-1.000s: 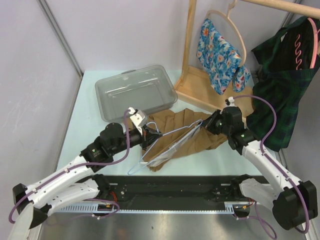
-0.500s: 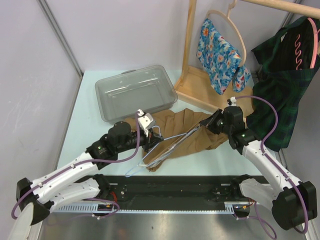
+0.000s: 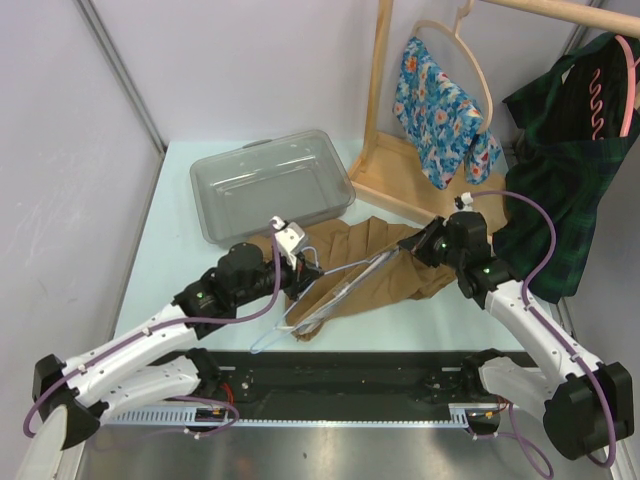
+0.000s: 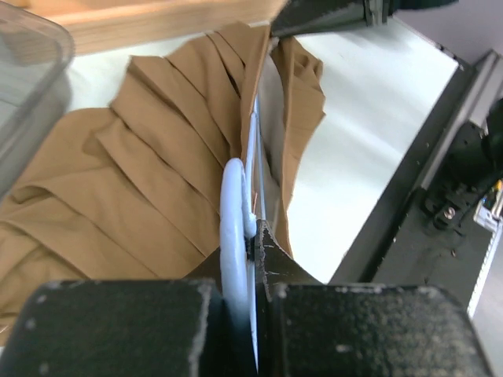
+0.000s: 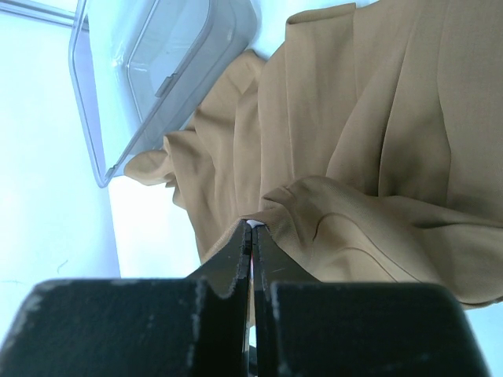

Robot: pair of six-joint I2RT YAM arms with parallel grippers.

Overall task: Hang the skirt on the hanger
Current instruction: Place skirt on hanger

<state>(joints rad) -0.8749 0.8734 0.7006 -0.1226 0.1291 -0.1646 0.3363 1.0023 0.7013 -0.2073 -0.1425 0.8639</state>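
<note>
The left claw [image 4: 252, 242] is clamped on the stiff wire hanger [image 4: 233, 196], the right claw on the skirt's edge; the soft, limp skirt [image 5: 354, 141] is best taken by its waistband.

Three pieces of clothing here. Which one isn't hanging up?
The brown skirt: it lies crumpled on the table, while the floral cloth and the green plaid garment hang from the wooden rack.

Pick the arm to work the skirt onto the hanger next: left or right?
Right, probably: the right claw sits shut at the skirt edge; the left claw is tied up clamping the hanger hook.
</note>
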